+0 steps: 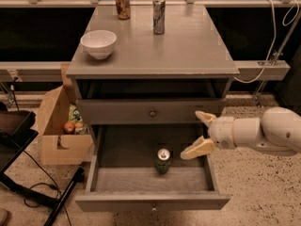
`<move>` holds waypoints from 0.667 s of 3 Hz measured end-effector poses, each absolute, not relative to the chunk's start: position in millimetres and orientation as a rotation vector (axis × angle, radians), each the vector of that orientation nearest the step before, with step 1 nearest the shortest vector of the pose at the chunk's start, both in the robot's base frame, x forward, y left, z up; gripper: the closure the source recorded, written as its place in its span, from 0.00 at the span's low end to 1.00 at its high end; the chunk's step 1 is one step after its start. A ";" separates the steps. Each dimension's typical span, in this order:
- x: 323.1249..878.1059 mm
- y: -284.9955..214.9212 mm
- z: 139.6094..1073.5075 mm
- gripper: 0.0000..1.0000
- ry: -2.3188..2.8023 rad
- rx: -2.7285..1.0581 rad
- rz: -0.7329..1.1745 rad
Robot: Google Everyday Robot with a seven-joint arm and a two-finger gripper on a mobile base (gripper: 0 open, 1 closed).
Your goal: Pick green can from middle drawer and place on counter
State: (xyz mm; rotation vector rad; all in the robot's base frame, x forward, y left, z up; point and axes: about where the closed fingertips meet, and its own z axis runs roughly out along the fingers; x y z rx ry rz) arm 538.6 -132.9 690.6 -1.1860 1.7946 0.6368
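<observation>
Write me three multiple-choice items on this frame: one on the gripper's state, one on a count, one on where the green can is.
1. The gripper, near the green can, is: A) open, holding nothing; B) shut on the can; C) out of view.
2. Cans standing on the counter: A) one; B) two; C) four.
3. The green can is: A) on the counter; B) held in the gripper; C) upright in the open middle drawer.
Answers: 1 A, the gripper is spread wide with nothing in it; 2 B, only the copper-brown can and the silver-blue can stand there; 3 C, it stands on the drawer floor, silver top up.
</observation>
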 end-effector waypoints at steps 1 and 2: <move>558.0 -118.8 647.2 0.00 1.753 -1.196 0.682; 575.2 -112.1 590.2 0.00 1.696 -1.190 0.718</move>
